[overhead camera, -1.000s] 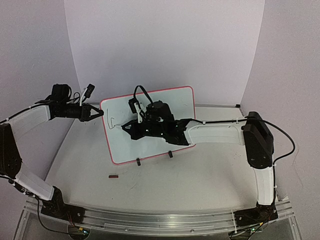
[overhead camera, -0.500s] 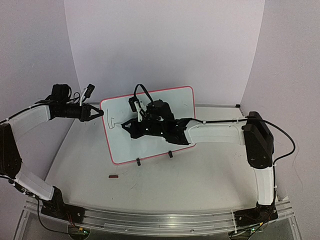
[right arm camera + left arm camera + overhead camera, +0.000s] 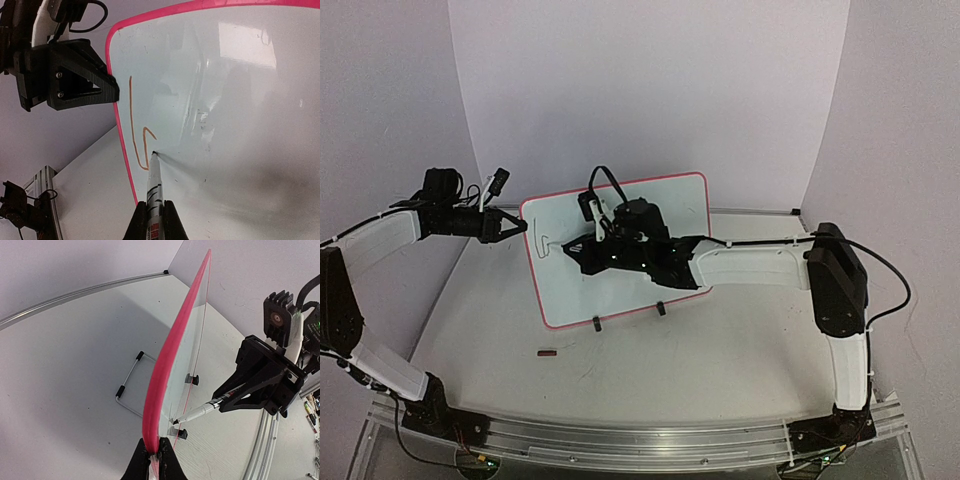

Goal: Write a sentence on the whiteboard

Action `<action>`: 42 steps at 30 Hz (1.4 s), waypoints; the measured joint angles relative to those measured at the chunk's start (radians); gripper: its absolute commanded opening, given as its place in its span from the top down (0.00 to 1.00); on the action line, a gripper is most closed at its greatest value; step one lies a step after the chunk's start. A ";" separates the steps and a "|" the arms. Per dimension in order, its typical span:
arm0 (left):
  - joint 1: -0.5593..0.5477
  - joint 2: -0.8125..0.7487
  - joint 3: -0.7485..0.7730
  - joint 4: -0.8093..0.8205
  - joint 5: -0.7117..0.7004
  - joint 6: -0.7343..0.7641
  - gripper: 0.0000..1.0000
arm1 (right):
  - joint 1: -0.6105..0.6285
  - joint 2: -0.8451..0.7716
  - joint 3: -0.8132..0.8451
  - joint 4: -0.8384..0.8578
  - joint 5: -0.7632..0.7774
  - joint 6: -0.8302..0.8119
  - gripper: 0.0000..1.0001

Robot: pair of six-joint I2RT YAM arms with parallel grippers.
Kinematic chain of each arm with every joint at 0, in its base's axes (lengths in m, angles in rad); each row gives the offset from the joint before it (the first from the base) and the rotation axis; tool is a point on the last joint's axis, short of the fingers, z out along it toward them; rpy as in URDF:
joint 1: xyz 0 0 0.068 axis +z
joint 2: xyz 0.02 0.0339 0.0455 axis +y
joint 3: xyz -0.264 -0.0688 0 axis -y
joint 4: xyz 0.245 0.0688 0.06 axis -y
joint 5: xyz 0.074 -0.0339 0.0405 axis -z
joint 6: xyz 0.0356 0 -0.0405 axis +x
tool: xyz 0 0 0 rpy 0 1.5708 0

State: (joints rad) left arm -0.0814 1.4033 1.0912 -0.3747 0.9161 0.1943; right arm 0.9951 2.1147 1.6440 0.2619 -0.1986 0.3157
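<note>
The right fingers (image 3: pixel 137 227) are clamped together on a slim silver-white marker with a black tip (image 3: pixel 154 185), low in the centre of the right wrist view. The tip touches the large glossy white whiteboard with rounded corners and a thin red-pink frame (image 3: pixel 240 100), just right of that frame's left edge. Beside the tip lies the start of the sentence (image 3: pixel 134 125): one tall thin stroke and a small hooked one, and nothing else written. At the upper left of that view the left fingers (image 3: pixel 107 92) pinch the frame. The left wrist view shows them (image 3: pixel 137 467) closed on the red rim at the bottom of the frame. In the top view the board (image 3: pixel 680 200) stands tilted in the centre of the pale worktop (image 3: pixel 720 350) on two small black clip feet (image 3: pixel 596 323). Since the board is propped only on its feet, the letter in hand likely calls for light, even pressure. The left grip should brace against the push so the surface does not rock. Small, slow curves would keep the line unbroken and leave room for two lines of words.
</note>
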 measured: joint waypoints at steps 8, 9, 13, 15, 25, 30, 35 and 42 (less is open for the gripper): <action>0.000 0.000 0.000 0.000 0.000 0.000 1.00 | -0.002 0.000 0.004 0.015 0.002 0.000 1.00; 0.000 0.000 0.000 0.000 0.000 0.000 1.00 | -0.002 0.000 0.004 0.016 0.002 0.000 1.00; 0.000 0.000 0.000 0.000 0.000 0.000 1.00 | -0.003 0.000 0.006 0.019 0.003 0.000 1.00; 0.000 0.000 0.000 0.000 0.000 0.000 1.00 | -0.003 0.000 0.006 0.021 0.004 0.000 1.00; 0.000 0.000 0.000 0.000 0.000 0.000 1.00 | -0.005 0.000 0.006 0.032 0.003 0.003 1.00; 0.000 0.000 0.000 0.000 0.001 0.000 1.00 | -0.008 -0.011 0.003 0.051 -0.008 0.003 1.00; 0.000 0.000 0.000 -0.001 0.002 0.000 1.00 | -0.009 -0.042 -0.022 0.090 -0.042 0.004 1.00; 0.000 0.000 0.000 -0.001 0.002 0.000 1.00 | -0.009 -0.063 -0.035 0.110 -0.038 0.004 1.00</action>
State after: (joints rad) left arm -0.0814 1.4033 1.0916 -0.3755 0.9180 0.1947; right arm 0.9859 2.0514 1.6093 0.3719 -0.2369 0.3195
